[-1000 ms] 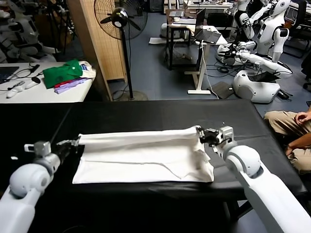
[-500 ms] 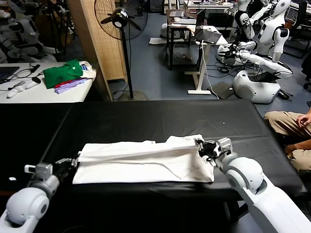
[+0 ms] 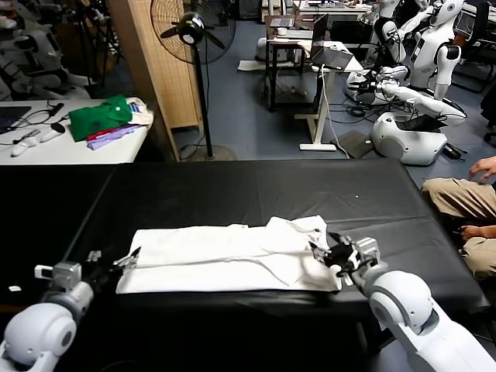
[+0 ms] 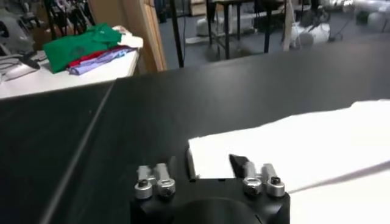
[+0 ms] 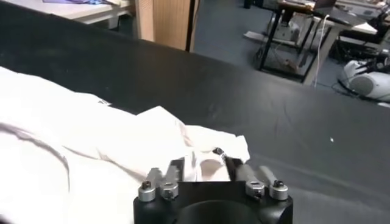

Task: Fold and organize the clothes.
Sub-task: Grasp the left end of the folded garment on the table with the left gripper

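White T-shirt lies flat as long folded band across black tabletop, near front edge, roughly 6 o'clock of surface. Left end effector at band's 9 o'clock end, fingers spread, gripping nothing. Right end effector at 3 o'clock end, beside rumpled sleeve, likewise spread and empty. Placement at opposite ends suits two-handed fold; judged: lengthwise fold laid down, crosswise fold not yet done. Rumpled end may need smoothing.

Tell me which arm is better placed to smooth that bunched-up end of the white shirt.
The right. Its open gripper sits at the rumpled end of the T-shirt; the left gripper, also open, is at the flat opposite end.
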`<state>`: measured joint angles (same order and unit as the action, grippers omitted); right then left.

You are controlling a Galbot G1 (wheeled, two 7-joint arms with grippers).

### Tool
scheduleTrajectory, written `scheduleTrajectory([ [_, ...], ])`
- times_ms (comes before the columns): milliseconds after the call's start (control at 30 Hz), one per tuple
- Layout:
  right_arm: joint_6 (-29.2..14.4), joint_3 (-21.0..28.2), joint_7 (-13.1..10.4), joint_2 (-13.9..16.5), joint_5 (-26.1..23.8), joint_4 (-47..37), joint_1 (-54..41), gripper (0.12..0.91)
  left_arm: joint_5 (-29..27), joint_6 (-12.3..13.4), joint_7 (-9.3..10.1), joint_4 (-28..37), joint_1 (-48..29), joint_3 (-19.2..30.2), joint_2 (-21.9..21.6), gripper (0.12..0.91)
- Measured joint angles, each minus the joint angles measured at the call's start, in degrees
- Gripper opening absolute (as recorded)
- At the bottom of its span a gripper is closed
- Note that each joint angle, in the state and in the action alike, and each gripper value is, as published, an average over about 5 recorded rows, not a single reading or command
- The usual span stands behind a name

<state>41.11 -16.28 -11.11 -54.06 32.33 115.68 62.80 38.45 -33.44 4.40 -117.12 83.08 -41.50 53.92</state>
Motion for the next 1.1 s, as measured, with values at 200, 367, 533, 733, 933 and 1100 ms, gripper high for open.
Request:
scheduleTrajectory([
  [200,-4.7,1.5,-1.3,-5.7,-2.7,-7.1,-4.6,0.798,6.8,-1.6,1.62,5.2,-7.0,1.8,1.7,0.798],
  [367,-6.1,2.2,-3.5,-9.6,-3.6,-13.1,-7.4,0.798,8.5,-1.9,1.48,9.7,-11.2,3.3,2.8,0.798],
  [533,-6.5,2.4,-4.0,-12.1,-3.4,-17.0,-8.7,0.797,10.3,-1.6,1.09,13.4,-13.5,4.3,3.7,0.796],
  [733,-7.1,2.7,-3.9,-14.2,-3.5,-19.7,-9.1,0.639,10.3,-1.3,0.72,16.3,-14.2,4.8,4.2,0.635],
  [933,-9.7,3.3,-4.8,-16.4,-6.1,-21.3,-9.0,0.308,7.9,0.0,0.21,17.7,-14.5,5.2,4.3,0.302],
  [1100,-12.7,4.2,-9.2,-18.3,-9.1,-21.2,-7.8,0.133,1.0,5.0,-1.36,19.3,-15.1,6.4,5.3,0.124],
])
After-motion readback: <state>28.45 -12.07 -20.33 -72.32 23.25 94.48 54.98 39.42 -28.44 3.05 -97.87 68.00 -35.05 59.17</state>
